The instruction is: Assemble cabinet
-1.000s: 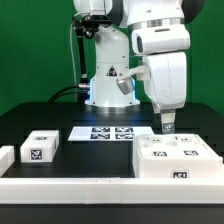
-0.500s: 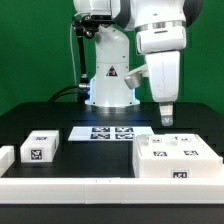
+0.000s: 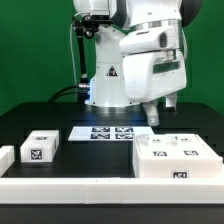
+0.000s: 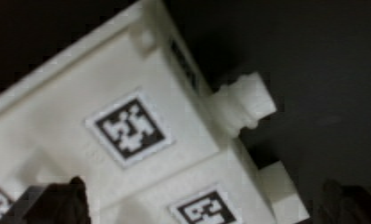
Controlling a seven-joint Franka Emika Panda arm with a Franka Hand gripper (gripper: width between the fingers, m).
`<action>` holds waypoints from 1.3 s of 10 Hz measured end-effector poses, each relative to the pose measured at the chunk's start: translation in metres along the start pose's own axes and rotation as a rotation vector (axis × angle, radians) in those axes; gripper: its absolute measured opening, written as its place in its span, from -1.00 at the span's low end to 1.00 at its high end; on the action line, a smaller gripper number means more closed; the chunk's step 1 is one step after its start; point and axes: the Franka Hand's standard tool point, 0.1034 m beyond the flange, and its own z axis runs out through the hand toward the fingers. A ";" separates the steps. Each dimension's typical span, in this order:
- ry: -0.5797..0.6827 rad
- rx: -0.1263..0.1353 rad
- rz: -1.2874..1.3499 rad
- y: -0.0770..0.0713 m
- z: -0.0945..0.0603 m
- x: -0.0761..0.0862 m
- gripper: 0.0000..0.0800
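Exterior view: my gripper (image 3: 158,112) hangs tilted above the cabinet body (image 3: 176,160), clear of it. The body sits by the worktop's (image 3: 95,158) front edge, toward the exterior view's right corner.

Wrist view: cabinet body (image 4: 111,110) below — my fingers (image 4: 57,203) spread wide, released, nothing held.

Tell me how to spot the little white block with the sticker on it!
Find the robot's big white base, then the flat marker board on the black table in front of it. To the exterior view's left of that board stands the small white block. It shows one black-and-white square tag on its front, while the big cabinet box shows several.
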 end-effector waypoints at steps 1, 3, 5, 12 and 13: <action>0.013 -0.009 0.114 -0.007 0.002 -0.004 0.62; 0.054 -0.003 0.351 -0.024 0.011 -0.008 0.62; 0.068 0.019 0.462 -0.022 0.012 -0.007 0.62; 0.055 -0.014 0.783 -0.015 0.006 -0.012 0.62; 0.055 -0.014 0.779 -0.016 0.006 -0.011 0.62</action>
